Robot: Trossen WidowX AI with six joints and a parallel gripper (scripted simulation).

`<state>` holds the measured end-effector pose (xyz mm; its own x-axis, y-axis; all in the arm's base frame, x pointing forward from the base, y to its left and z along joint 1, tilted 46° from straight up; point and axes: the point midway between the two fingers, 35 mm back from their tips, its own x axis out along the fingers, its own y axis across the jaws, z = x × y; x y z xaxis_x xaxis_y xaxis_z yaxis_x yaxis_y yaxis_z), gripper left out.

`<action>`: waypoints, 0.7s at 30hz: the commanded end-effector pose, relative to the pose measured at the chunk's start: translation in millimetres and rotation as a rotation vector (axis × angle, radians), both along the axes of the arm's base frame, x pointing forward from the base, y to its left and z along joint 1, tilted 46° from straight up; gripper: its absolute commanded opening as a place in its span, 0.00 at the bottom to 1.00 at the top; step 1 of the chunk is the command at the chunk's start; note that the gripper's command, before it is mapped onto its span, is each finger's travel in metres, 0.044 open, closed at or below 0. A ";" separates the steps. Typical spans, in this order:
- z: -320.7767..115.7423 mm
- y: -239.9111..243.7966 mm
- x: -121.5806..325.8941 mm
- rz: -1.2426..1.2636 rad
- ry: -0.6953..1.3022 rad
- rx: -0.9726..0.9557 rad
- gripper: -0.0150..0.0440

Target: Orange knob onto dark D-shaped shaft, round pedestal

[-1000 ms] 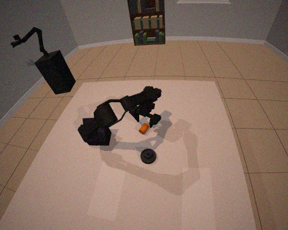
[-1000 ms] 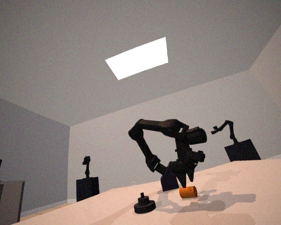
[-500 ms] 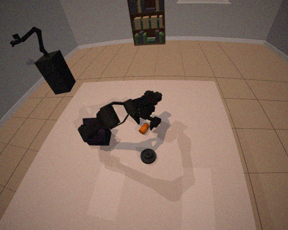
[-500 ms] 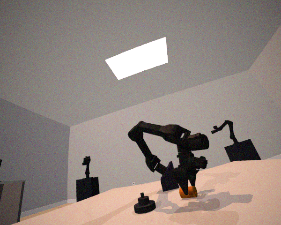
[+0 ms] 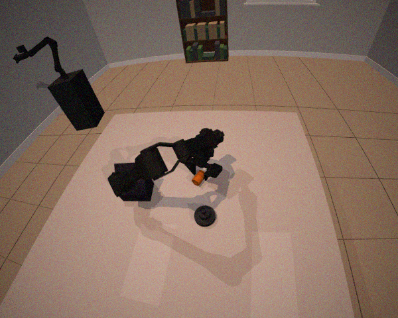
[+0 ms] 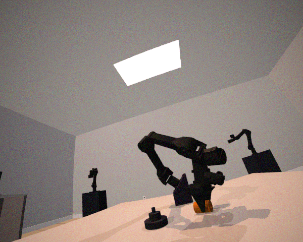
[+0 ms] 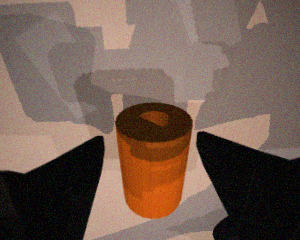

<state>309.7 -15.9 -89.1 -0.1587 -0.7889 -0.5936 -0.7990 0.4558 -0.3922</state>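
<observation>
The orange knob (image 5: 197, 180) (image 6: 198, 207) (image 7: 153, 175) lies on its side on the pale mat. In the wrist view its dark end face shows the hole, whose flat side faces lower left. My gripper (image 5: 200, 175) (image 6: 204, 207) (image 7: 151, 140) is down at the knob, with one finger on each side of it. The fingers are partly open, and a gap shows between each finger and the knob in the wrist view. The round dark pedestal (image 5: 204, 222) (image 6: 156, 224) stands upright nearby, with the shaft (image 6: 153, 208) on top. The shaft's flat side cannot be made out.
The arm's base (image 5: 135, 188) (image 6: 182, 193) stands on the pale mat (image 5: 205, 294) to the left of the knob in the top view. Arm shadows fall around the knob and pedestal. Another arm on a black stand (image 5: 77, 101) and a bookshelf (image 5: 205, 37) stand far back.
</observation>
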 end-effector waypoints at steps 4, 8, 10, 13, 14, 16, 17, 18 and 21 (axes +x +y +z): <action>-0.2 -0.6 0.3 0.006 0.003 -0.002 0.66; -0.2 -0.6 0.3 0.006 0.003 -0.002 0.66; -0.2 -0.6 0.3 0.006 0.003 -0.002 0.65; -0.2 -0.6 0.3 0.006 0.003 -0.002 0.62; -0.2 -0.6 0.3 0.006 0.003 -0.002 0.60; -0.2 -0.6 0.3 0.006 0.003 -0.002 0.58; -0.2 -0.6 0.3 0.006 0.003 -0.002 0.57; -0.2 -0.6 0.3 0.006 0.003 -0.002 0.56; -0.2 -0.6 0.3 0.006 0.003 -0.002 0.56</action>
<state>309.8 -16.3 -89.2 -0.1575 -0.7899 -0.5926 -0.7994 0.4544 -0.3931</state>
